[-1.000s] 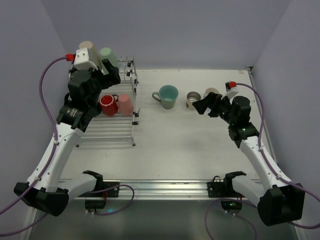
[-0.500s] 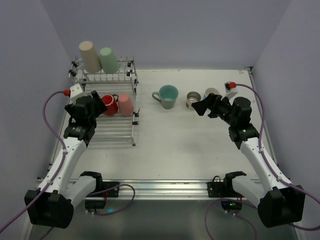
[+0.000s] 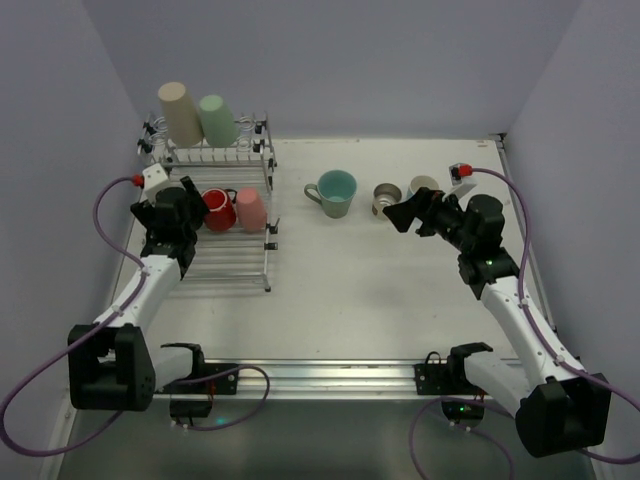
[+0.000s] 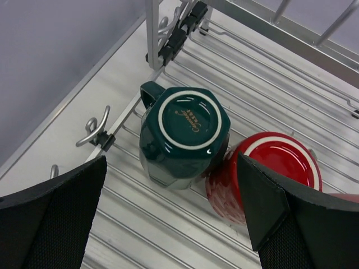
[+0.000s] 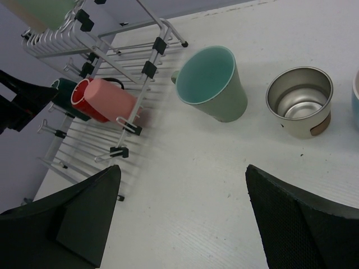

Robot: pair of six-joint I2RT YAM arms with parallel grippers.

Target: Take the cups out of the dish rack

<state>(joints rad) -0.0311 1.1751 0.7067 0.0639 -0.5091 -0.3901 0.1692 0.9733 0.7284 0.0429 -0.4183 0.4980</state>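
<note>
Left hand [image 4: 172, 159], fingers [image 4: 50, 218] spread, hides the dark green mug [image 4: 182, 131] from above near the counter's [image 3: 350, 290] left edge; right hand [image 5: 182, 168] is spread too, empty.

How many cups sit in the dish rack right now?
5: beige cup and mint green cup on the raised back tier; dark green mug, red mug and pink cup on the lower bars.
</note>
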